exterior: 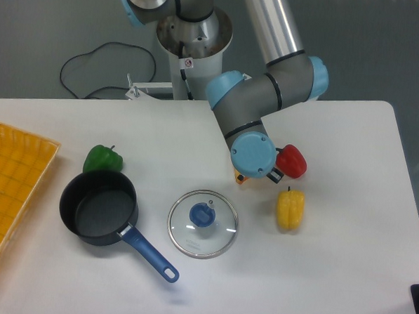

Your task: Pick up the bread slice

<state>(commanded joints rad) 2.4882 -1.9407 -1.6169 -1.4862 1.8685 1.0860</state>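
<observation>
The bread slice (239, 177) shows only as a small orange corner under the arm's blue wrist joint (252, 153); the rest of it is hidden. My gripper (274, 176) points down at the table beneath that wrist, right over the slice. Only a small dark part of it shows, between the wrist and the red pepper. Its fingers are closed but hidden, so I cannot tell whether they touch the slice.
A glossy red pepper (292, 161) lies just right of the wrist. A yellow bell pepper (290, 209) lies below it. A glass lid with a blue knob (202, 223), a dark pot with a blue handle (98, 207), a green pepper (102, 158) and a yellow tray (11, 182) lie to the left.
</observation>
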